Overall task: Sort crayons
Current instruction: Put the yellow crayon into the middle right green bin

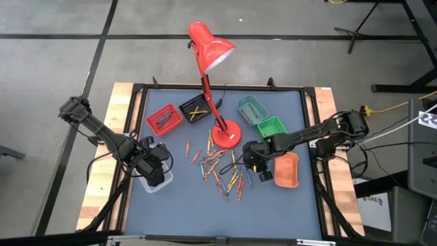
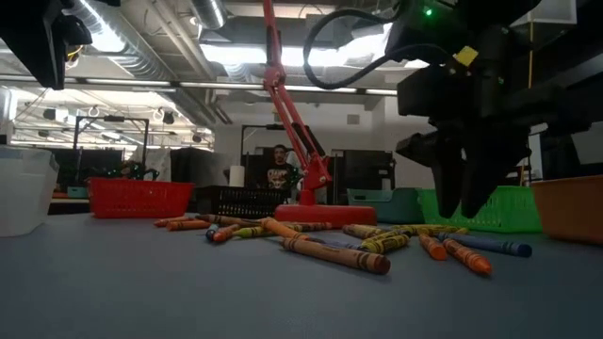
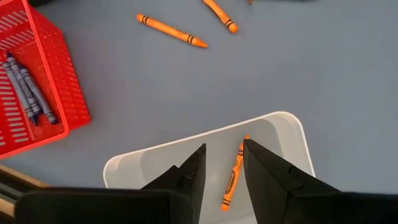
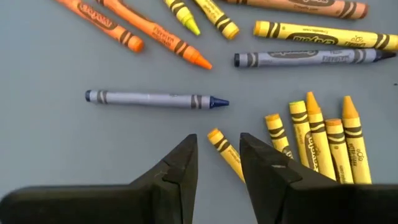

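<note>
At the right edge of the crayon pile [image 1: 222, 169], around 4 o'clock from the red lamp [image 1: 213, 51] base, the right gripper [image 4: 217, 163] is hovering with fingers narrowly parted and holding nothing. A yellow crayon [image 4: 226, 154] is lying directly under the gap, its long axis running diagonally, about 10-to-4 across the fingers. A blue-grey crayon [image 4: 155, 99] is sitting just beyond, crosswise. The right arm is clearly nearer. The left gripper [image 3: 222, 167] is waiting, slightly open and empty, over the white tray [image 3: 286, 127], where one orange crayon [image 3: 234, 174] is lying.
</note>
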Action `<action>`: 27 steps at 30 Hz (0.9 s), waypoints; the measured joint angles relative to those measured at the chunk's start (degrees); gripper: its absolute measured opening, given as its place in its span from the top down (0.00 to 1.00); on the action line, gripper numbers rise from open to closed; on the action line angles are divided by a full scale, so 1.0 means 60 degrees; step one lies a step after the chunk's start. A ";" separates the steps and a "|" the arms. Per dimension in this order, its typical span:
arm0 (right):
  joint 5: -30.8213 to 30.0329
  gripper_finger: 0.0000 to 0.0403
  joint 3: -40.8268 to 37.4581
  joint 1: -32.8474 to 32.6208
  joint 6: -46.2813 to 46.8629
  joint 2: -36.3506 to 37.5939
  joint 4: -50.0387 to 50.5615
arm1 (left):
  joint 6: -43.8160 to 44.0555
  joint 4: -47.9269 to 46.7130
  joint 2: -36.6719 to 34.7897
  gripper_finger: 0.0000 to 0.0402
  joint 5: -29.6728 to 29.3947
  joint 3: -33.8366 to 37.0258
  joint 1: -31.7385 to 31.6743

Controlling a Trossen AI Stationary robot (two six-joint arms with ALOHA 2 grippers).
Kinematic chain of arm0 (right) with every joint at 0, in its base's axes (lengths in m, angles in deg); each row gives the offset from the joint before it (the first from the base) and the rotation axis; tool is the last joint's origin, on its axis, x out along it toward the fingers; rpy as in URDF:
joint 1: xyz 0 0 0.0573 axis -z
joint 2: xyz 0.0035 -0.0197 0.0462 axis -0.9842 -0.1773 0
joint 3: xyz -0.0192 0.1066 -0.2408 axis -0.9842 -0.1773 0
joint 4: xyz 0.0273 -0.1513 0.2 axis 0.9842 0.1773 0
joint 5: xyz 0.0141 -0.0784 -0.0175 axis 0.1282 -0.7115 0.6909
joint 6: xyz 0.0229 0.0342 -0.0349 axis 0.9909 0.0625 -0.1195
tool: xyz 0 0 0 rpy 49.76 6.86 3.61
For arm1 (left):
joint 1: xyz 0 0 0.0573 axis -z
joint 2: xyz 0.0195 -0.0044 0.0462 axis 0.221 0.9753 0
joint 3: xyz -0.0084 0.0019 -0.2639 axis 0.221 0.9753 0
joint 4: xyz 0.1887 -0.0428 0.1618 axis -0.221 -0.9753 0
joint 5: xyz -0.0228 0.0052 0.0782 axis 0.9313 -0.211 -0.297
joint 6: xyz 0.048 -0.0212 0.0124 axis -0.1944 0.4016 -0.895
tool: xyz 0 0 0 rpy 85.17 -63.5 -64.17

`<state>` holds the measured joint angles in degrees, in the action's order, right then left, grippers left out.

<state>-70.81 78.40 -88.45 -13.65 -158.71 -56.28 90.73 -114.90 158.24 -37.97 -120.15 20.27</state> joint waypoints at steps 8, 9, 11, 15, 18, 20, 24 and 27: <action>0.0000 0.71 0.0000 0.0000 -0.0942 0.0004 0.0004 | 0.0004 0.0007 0.0000 0.77 -0.0096 0.0000 0.0000; 0.0004 0.71 0.0000 0.0000 -0.1049 0.0004 0.0022 | 0.0004 0.0007 0.0000 0.77 -0.0162 0.0000 0.0000; 0.0004 0.71 0.0000 0.0000 -0.1220 0.0004 0.0076 | 0.0006 0.0007 0.0000 0.77 -0.0243 0.0000 0.0000; 0.0000 0.71 0.0000 0.0000 -0.1486 0.0004 0.0258 | 0.0007 0.0007 0.0000 0.77 -0.0244 0.0000 0.0000; 0.0004 0.71 -0.0136 0.0000 -0.1688 0.0007 0.0230 | 0.0005 0.0007 0.0000 0.77 -0.0247 0.0000 0.0000; 0.0000 0.71 -0.0317 0.0000 -0.1697 0.0007 0.0192 | 0.0007 0.0007 0.0000 0.77 -0.0248 0.0000 0.0000; -0.0116 0.71 -0.0591 -0.0002 -0.1696 0.0031 0.0062 | 0.0007 0.0011 0.0000 0.77 -0.0248 0.0000 0.0000; -0.0323 0.71 -0.0667 0.0000 -0.1695 0.0003 0.0098 | 0.0007 0.0011 0.0000 0.77 -0.0248 0.0000 0.0000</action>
<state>-72.75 74.39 -88.45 -23.82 -158.69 -55.70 90.77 -114.84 158.24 -39.45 -120.15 20.27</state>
